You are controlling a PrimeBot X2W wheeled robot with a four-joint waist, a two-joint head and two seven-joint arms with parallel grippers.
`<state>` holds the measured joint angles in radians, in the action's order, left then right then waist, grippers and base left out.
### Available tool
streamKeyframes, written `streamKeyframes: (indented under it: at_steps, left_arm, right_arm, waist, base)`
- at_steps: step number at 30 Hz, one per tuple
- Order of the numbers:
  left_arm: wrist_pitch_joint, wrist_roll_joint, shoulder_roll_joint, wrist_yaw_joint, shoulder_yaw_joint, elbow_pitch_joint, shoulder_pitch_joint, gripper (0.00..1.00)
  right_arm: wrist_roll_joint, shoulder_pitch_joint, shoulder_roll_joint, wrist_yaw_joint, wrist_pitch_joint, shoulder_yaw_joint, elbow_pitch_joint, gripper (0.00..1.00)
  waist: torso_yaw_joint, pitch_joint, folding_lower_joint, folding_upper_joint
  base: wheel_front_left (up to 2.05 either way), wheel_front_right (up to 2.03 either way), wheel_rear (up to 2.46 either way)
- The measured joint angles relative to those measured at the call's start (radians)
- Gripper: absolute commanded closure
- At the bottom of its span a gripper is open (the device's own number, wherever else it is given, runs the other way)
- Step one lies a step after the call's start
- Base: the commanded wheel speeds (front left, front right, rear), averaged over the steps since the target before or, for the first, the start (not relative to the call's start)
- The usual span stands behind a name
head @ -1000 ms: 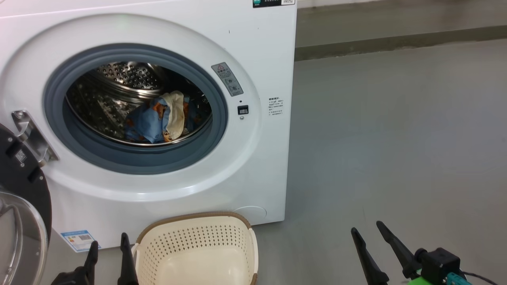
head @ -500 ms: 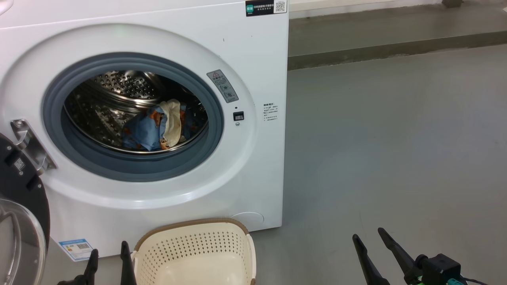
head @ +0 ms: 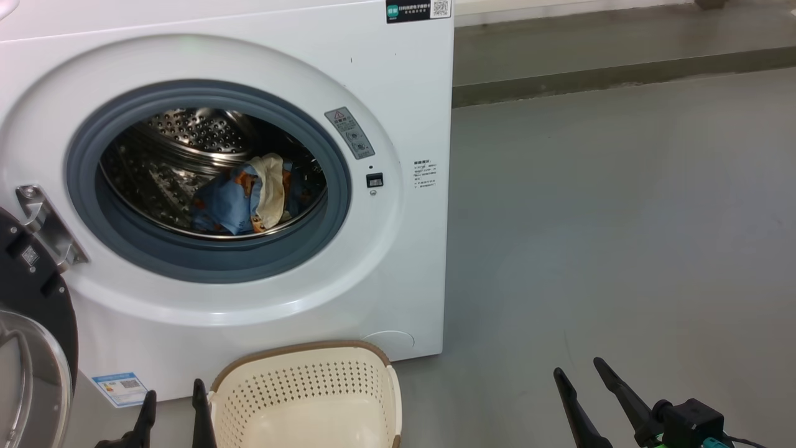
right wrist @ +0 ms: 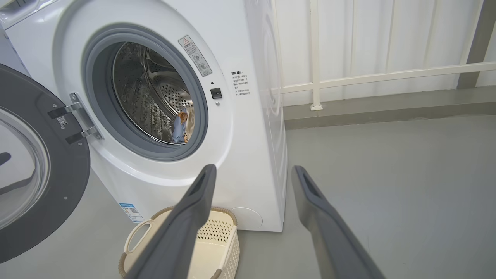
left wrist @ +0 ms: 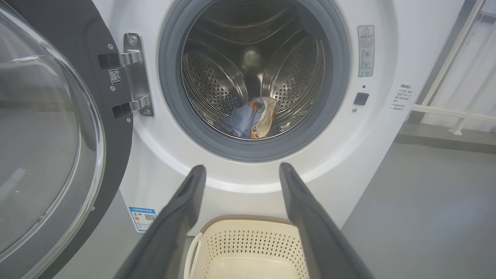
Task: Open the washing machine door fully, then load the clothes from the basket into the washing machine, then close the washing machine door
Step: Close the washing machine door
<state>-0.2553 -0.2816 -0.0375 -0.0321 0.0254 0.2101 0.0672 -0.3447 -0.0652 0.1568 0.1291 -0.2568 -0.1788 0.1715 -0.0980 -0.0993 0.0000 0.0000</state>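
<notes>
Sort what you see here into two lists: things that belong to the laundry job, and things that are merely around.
Belong to the job: washing machine, washing machine door, clothes, basket.

Merely around: white railing, blue label sticker, warning sticker, grey floor.

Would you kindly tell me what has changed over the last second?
Only the camera shifted: the whole head view slid slightly down and left. Nothing was grasped or released. The clothes stay in the washing machine, the door open, the basket empty, the left gripper and right gripper open and idle.
</notes>
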Motion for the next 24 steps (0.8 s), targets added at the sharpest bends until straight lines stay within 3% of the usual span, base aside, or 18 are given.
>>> streamKeyframes:
  at_steps: [24]
  left_arm:
    - [0.000, 0.013, -0.001, -0.013, 0.002, 0.000, 0.000, 0.00]
  right_arm:
    - [0.000, 0.000, -0.002, 0.000, 0.000, -0.001, 0.000, 0.00]
  waist:
    - [0.011, 0.014, 0.0000, 0.0000]
  base:
    - [-1.42, 1.42, 0.00]
